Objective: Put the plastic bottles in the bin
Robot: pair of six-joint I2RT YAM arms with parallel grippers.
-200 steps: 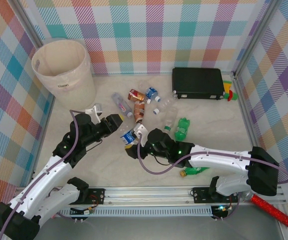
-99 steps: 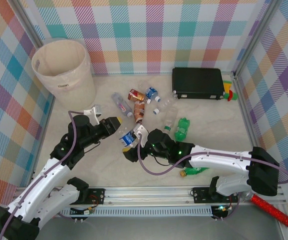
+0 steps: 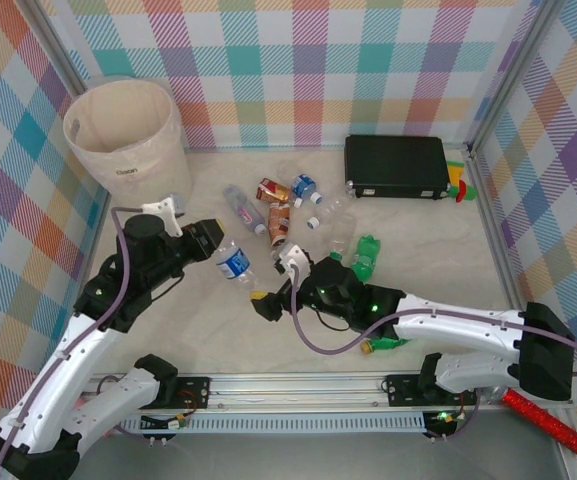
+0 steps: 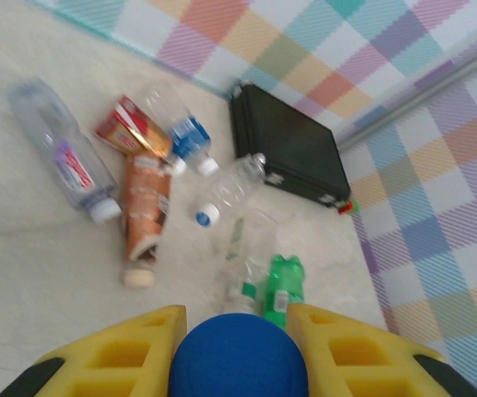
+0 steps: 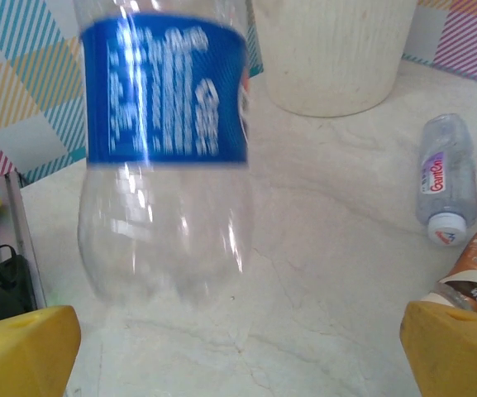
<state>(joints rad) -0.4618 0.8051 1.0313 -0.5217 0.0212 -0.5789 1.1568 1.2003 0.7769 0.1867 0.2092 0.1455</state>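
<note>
Since the earlier frame, the blue-labelled bottle (image 3: pixel 234 263) has passed from right to left and risen a little higher; it hangs between the arms, well apart from the bin (image 3: pixel 146 172). The left end effector (image 3: pixel 218 250) is clamped on its blue-capped end, while the right end effector (image 3: pixel 266 300) stands wide apart, holding nothing. Gripped only at the cap end, the bottle could swing, slip, or clip the bin's tall rim.
</note>
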